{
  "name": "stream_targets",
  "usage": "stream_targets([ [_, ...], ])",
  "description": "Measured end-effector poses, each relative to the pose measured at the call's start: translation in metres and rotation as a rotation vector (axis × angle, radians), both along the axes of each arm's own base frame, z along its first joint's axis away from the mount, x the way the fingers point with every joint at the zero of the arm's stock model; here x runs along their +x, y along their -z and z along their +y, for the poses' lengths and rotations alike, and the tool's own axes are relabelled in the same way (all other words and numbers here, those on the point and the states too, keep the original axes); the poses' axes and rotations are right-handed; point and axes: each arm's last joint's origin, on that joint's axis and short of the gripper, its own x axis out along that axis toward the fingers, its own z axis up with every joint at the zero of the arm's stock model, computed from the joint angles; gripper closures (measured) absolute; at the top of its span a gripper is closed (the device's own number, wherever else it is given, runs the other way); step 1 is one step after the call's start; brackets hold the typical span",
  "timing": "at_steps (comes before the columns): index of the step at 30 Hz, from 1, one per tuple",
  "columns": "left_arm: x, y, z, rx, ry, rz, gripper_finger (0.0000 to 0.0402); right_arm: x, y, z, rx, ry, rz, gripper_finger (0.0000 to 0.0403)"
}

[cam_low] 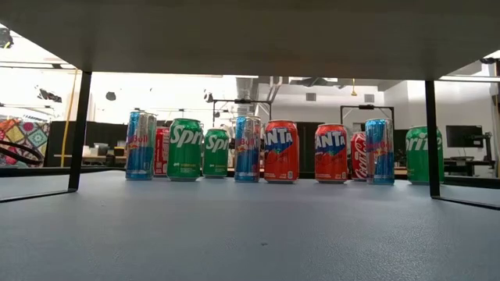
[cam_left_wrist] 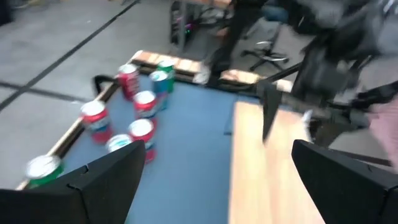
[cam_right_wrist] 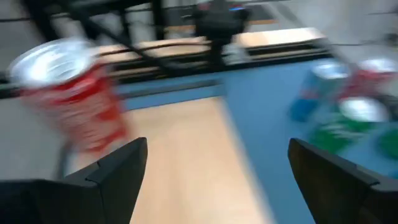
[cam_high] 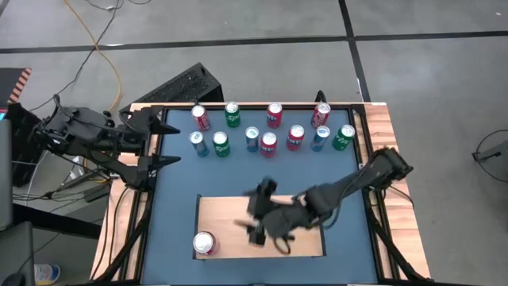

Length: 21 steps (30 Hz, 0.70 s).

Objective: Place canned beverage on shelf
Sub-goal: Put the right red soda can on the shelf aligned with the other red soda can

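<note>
The shelf [cam_high: 226,208] is a pale tan board standing on black legs above the blue table's near half. A red canned beverage [cam_high: 205,243] stands upright on its bottom at the shelf's near left corner. In the right wrist view the same can [cam_right_wrist: 68,93] shows blurred on the shelf [cam_right_wrist: 186,149]. My right gripper [cam_high: 255,213] hovers open over the shelf's middle, pointing toward the table's left and apart from the can. My left gripper [cam_high: 171,144] waits open above the table's far left edge, holding nothing.
Several upright cans [cam_high: 270,127], red, green and blue, stand in two rows along the table's far side [cam_low: 258,148]. The low view looks under the shelf's dark underside [cam_low: 250,31], between its legs [cam_low: 78,133]. Wooden rails [cam_high: 389,135] border the table.
</note>
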Motion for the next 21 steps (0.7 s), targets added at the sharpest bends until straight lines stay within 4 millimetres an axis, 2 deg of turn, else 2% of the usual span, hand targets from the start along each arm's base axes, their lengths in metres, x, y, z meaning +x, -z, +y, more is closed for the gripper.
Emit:
stream_targets([
  [6,-0.004,0.008,0.005,0.032,-0.134,0.07,0.001,-0.023,-0.034,-0.063,-0.075,0.197,0.03,0.0031],
  [13,-0.003,0.008,0.007,0.053,-0.217,0.057,0.001,-0.042,-0.043,-0.137,-0.136,0.359,0.178,0.0031],
  [17,-0.003,0.007,0.012,0.062,-0.283,0.052,0.001,-0.054,-0.048,-0.176,-0.199,0.393,0.282,0.0031],
  [21,-0.001,0.007,0.018,0.037,-0.352,0.044,0.001,-0.074,-0.056,-0.215,-0.191,0.449,0.347,0.0031],
])
